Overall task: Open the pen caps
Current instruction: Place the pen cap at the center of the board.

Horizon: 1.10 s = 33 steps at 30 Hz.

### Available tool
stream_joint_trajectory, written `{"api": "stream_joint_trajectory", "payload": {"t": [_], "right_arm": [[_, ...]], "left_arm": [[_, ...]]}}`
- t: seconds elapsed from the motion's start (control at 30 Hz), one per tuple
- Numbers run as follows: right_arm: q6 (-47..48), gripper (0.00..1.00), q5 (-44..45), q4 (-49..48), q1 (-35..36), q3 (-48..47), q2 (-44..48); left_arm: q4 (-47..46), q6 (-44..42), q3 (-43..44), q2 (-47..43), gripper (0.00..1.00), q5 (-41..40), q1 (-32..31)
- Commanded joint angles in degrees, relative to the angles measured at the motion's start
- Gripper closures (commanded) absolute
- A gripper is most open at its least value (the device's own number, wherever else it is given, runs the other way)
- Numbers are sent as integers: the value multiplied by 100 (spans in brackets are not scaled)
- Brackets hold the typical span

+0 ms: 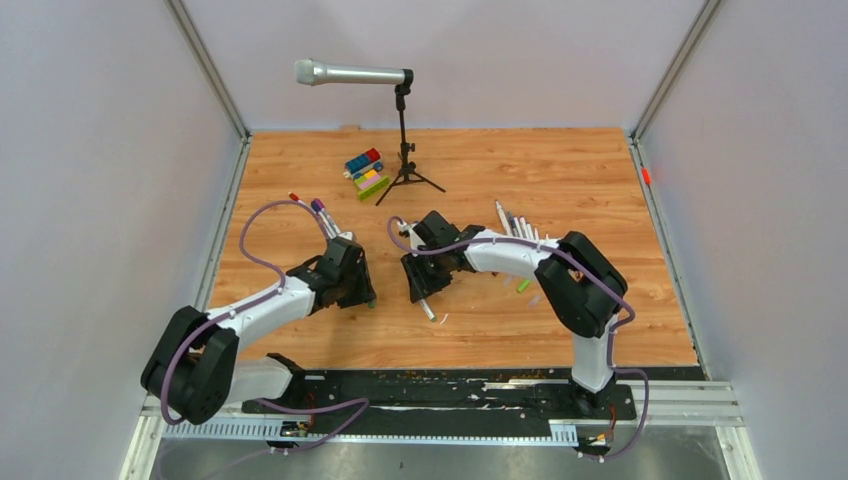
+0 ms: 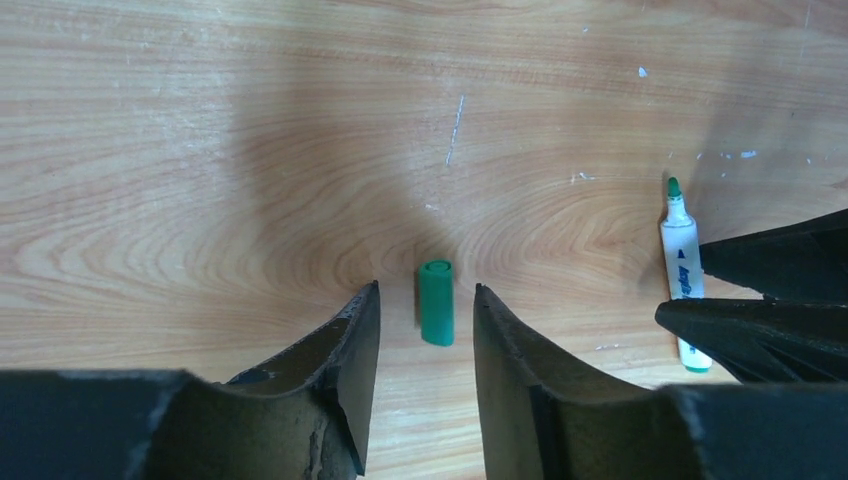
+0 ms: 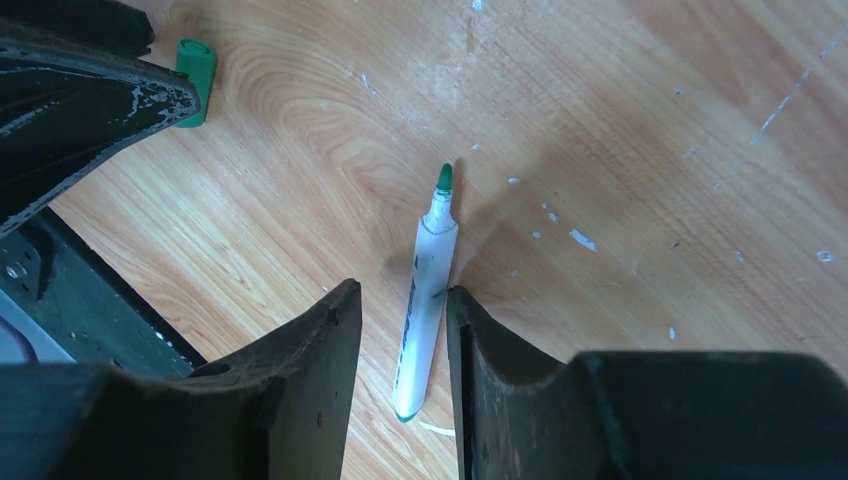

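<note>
Top view: wood-grain table [image 1: 560, 170], pale grey walls [image 1: 100, 150]; silver microphone on black stand [image 1: 350, 73] far centre.
Left wrist view: left gripper [image 2: 427, 290] released, fingers astride short green plastic cap [image 2: 436, 302] lying loose.
Right wrist view: right gripper [image 3: 402, 290] released; uncapped white-barrelled green-tipped pen [image 3: 425, 290] lies between its fingers, detail too small from above.

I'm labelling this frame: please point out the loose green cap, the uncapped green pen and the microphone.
green cap [image 2: 436, 302], left wrist view, middle of its side.
green pen [image 3: 423, 300], right wrist view, middle of the white barrel.
microphone [image 1: 350, 73], top external view, middle of the silver body.
</note>
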<state>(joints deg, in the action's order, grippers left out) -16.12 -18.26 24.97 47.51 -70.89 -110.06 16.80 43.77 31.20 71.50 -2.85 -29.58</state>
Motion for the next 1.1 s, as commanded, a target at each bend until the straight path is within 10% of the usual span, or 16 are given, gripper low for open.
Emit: {"api": "stream_joint_trajectory", "payload": {"t": [0.0, 0.27, 0.43, 0.8, 1.07], "right_arm": [[514, 61, 202, 172, 79, -281, 497], [2440, 45, 285, 324, -66, 326, 2155], [4231, 33, -1757, 853, -1090, 978, 3026], [4640, 28, -3718, 260, -3496, 2308, 4347], [4622, 28, -3573, 289, -3810, 2273, 4149]], "left_arm": [[432, -254, 360, -297, 51, -75, 25], [527, -1092, 887, -972, 20, -215, 88], [148, -1386, 884, -1349, 7, -217, 545], [-591, -904, 976, -739, 0, 52, 1987], [-296, -588, 1690, 754, 26, -189, 2606]]}}
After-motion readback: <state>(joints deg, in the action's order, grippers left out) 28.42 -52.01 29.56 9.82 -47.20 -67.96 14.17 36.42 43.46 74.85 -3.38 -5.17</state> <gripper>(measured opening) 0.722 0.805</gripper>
